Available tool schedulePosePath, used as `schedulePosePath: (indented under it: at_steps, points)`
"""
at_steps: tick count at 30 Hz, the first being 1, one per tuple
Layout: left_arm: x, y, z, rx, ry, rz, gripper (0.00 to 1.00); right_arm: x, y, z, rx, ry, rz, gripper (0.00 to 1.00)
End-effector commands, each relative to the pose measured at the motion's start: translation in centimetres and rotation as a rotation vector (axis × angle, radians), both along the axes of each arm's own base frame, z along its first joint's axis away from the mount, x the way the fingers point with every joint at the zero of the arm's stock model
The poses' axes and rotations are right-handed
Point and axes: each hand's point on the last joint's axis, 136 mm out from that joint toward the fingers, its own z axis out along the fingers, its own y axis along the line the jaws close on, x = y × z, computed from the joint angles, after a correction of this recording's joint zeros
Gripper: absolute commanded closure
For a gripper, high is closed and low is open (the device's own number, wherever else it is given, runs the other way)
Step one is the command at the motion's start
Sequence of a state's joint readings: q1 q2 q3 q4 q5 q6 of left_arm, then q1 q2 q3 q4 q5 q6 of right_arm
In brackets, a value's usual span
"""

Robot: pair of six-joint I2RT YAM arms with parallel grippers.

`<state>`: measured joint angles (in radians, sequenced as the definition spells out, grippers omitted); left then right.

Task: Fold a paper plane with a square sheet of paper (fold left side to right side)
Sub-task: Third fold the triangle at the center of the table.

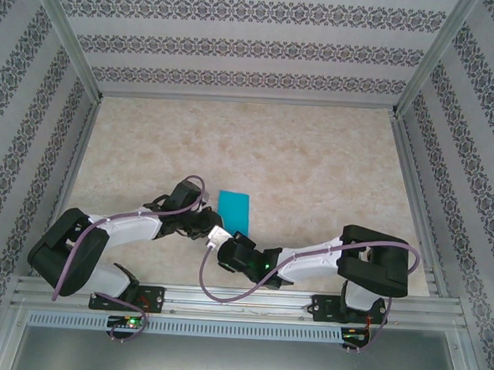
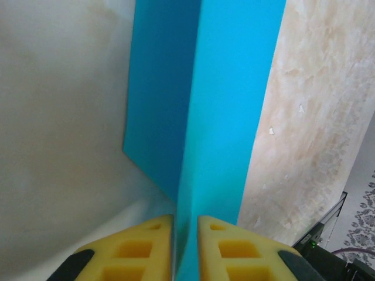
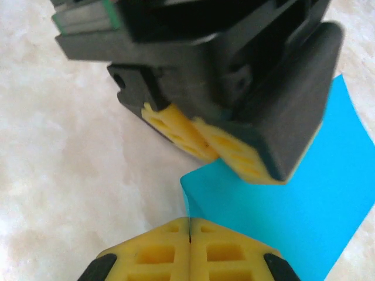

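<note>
The square sheet of paper (image 1: 233,208) is turquoise and lies folded into a narrow strip on the marbled table, just beyond both grippers. In the left wrist view the sheet of paper (image 2: 228,88) shows a long crease running away from the left gripper (image 2: 186,219). Its yellow pads stand a little apart, with the paper's near edge between them. The right gripper (image 3: 189,221) is shut, and the raised near corner of the paper (image 3: 304,193) runs into the seam between its pads. The left gripper (image 3: 205,143) hovers close above that same corner. No paper plane shape shows.
The two arms converge at the near middle of the table (image 1: 315,172), with the left gripper (image 1: 211,222) and the right gripper (image 1: 231,241) almost touching. Patterned walls and metal frame rails (image 1: 410,187) enclose the table on three sides.
</note>
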<state>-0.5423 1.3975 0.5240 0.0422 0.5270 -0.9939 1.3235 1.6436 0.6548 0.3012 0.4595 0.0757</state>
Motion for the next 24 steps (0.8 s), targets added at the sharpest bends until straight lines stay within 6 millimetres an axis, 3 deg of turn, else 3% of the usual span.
schedulePosePath:
  at_steps: [1,5,10,18,24]
  points:
    - [0.3,0.2,1.2,0.011,-0.029,-0.03,0.77,-0.3,-0.7,0.2,0.054,0.06,-0.017,1.0]
    - [0.7,1.2,2.2,0.032,-0.052,-0.038,0.67,-0.5,-1.3,0.0,0.089,0.117,-0.025,1.0]
    - [1.6,2.0,3.9,0.048,-0.106,-0.057,0.66,-0.9,-2.0,-0.1,0.161,0.183,-0.035,1.0]
    - [3.2,-0.9,4.2,-0.021,-0.126,-0.173,0.8,-1.3,-2.7,0.4,0.329,0.297,-0.049,1.0]
    - [4.2,-3.1,2.8,-0.014,-0.102,-0.255,0.84,-1.4,-3.0,0.3,0.382,0.345,-0.06,1.0]
